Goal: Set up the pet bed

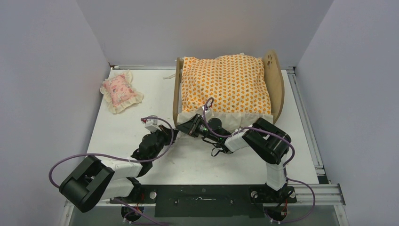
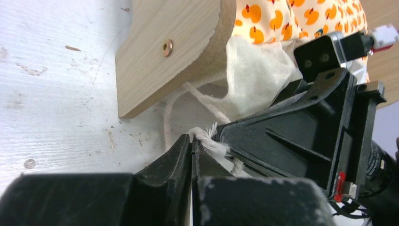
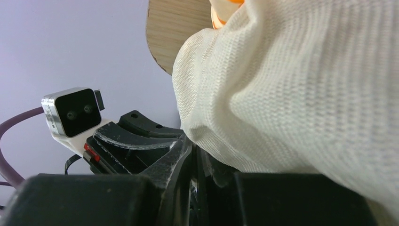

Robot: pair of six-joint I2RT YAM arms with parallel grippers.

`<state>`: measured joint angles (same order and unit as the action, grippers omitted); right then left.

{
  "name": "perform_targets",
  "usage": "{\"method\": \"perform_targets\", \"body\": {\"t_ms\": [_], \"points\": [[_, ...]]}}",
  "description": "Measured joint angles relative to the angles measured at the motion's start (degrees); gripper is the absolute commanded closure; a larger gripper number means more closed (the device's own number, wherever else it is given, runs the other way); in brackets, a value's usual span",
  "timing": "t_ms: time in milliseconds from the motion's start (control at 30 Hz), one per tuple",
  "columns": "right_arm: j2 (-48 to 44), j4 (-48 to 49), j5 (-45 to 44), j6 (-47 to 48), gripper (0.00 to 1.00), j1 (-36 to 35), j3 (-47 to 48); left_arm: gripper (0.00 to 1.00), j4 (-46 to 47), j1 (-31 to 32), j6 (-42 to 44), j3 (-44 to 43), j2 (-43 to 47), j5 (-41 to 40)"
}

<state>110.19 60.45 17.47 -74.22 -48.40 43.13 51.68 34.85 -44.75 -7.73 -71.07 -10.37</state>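
Just beyond the left gripper (image 2: 193, 140) stands the pet bed (image 2: 179, 52).

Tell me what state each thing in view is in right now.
Light plywood pet bed frame: upright, mattress in it.
Orange-patterned ruffled mattress cushion: lying in frame, cream frill overhanging.
Small pink frilled pillow: on table, apart from bed.
White cord: frayed end pinched.
Left gripper: shut on white cord.
Right gripper: slightly open, against cream frill.

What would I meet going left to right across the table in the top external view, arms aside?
Pink frilled pillow, pet bed footboard, orange-patterned cushion, paw-print headboard.
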Motion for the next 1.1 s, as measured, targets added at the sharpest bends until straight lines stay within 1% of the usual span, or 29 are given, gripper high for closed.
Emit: {"method": "perform_targets", "body": {"t_ms": [33, 67, 133, 200, 300, 500, 600, 633, 700, 833, 933, 1100], "points": [[0.0, 0.0, 0.0, 0.1, 0.88, 0.0, -0.1, 1.00, -0.7, 0.0, -0.2, 0.1, 0.8, -0.5], [0.0, -0.1, 0.0, 0.3, 0.83, 0.0, -0.2, 1.00, -1.5, 0.0, -0.5, 0.1, 1.8, -1.3], [-0.3, -0.8, 0.4, 0.7, 0.68, 0.0, -0.2, 1.00, -3.3, 0.0, -1.3, 0.3, 3.9, -2.7], [-1.0, -2.6, 0.9, 1.4, 0.57, 0.1, -0.2, 1.00, -5.8, 0.0, -2.2, 0.5, 6.0, -4.2], [-2.6, -7.2, 1.0, 3.3, 0.51, 0.0, -0.2, 1.00, -9.2, 0.0, -3.6, 1.0, 8.4, -5.8], [-8.4, -21.4, -1.4, 9.9, 0.48, -0.3, -0.2, 1.00, -14.6, 0.0, -6.1, 1.7, 9.3, -6.8], [-11.5, -27.1, -3.5, 14.0, 0.50, -0.8, -0.2, 1.00, -15.7, 0.0, -7.0, 1.7, 9.0, -6.9], [-12.2, -28.2, -3.9, 15.1, 0.51, -0.8, -0.2, 0.98, -15.9, 0.0, -7.1, 1.7, 8.8, -6.8], [-12.9, -29.4, -4.6, 16.6, 0.52, -0.8, -0.2, 0.93, -15.9, 0.0, -7.2, 1.7, 8.2, -6.2], [-12.6, -30.2, -4.8, 18.0, 0.53, -0.8, -0.2, 0.87, -16.0, 0.0, -7.0, 1.4, 7.5, -3.5], [-11.2, -29.0, -4.5, 18.0, 0.53, -0.8, -0.1, 0.83, -15.9, 0.0, -6.8, 0.9, 7.0, -1.0], [-6.8, -24.8, -4.2, 17.3, 0.55, -0.8, 0.2, 0.71, -15.5, 0.0, -6.7, 0.4, 5.9, 1.1]]}}
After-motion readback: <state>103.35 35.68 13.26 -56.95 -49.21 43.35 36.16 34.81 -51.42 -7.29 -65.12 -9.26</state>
